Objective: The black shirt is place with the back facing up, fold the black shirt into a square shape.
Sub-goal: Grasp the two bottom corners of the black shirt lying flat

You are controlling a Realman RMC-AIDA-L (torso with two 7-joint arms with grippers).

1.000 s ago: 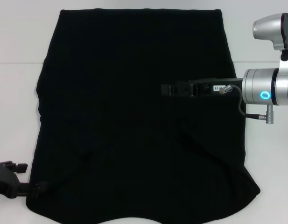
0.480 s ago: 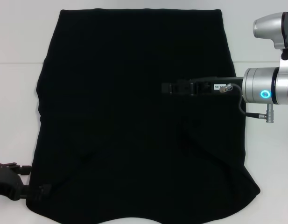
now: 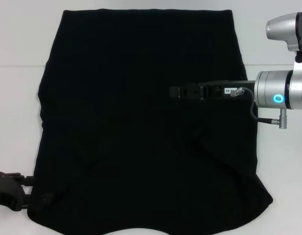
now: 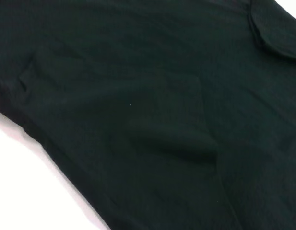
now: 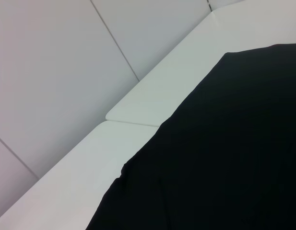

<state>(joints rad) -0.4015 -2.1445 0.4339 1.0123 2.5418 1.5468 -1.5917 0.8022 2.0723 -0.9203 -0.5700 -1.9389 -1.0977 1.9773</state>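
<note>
The black shirt [image 3: 141, 122] lies spread flat on the white table [image 3: 16, 98], plain side up, with a few shallow creases in its near half. At the shirt's near left corner sits my left gripper [image 3: 42, 199], low on the cloth's edge. In the left wrist view black fabric [image 4: 148, 115] fills the picture, with its hem running beside bare table [image 4: 23, 191]. My right gripper [image 3: 174, 92] reaches in from the right and hovers over the middle of the shirt. The right wrist view shows the shirt's edge [image 5: 224, 158] against the table.
White tabletop [image 3: 283, 161] borders the shirt on both sides. A seam between table panels [image 5: 133, 123] and a pale wall [image 5: 66, 57] show in the right wrist view. The right arm's silver wrist and cable [image 3: 268, 103] hang over the shirt's right edge.
My left gripper has barely moved at the shirt's corner. The right arm and the shirt have stayed as they were.
</note>
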